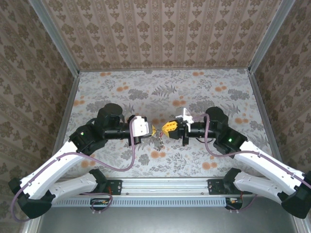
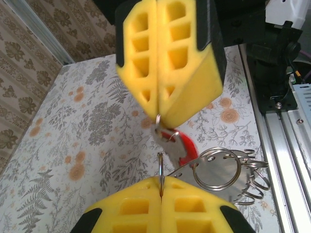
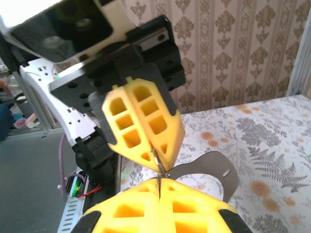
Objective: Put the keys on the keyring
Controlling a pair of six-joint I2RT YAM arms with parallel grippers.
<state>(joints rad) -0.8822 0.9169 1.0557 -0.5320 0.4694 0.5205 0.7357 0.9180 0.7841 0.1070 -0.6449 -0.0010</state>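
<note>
My two grippers meet tip to tip above the middle of the table, the left gripper [image 1: 153, 130] facing the right gripper [image 1: 167, 128]. In the left wrist view, the left gripper [image 2: 160, 180] is shut on a thin metal ring seen edge-on, joined to the flat keyring [image 2: 184, 170] band. Right above it, the right gripper [image 2: 158, 116] is shut on the silvery keys [image 2: 171, 141] with a red tag. In the right wrist view, the right gripper [image 3: 159, 182] pinches a thin metal sliver just under the left gripper [image 3: 154, 153]. The dark keyring [image 3: 221, 167] curves away to the right.
Several silvery split rings [image 2: 252, 172] hang in a bunch off the band. The floral tablecloth [image 1: 165, 92] lies below, with patterned walls on three sides. An aluminium rail [image 1: 165, 184] with the arm bases runs along the near edge.
</note>
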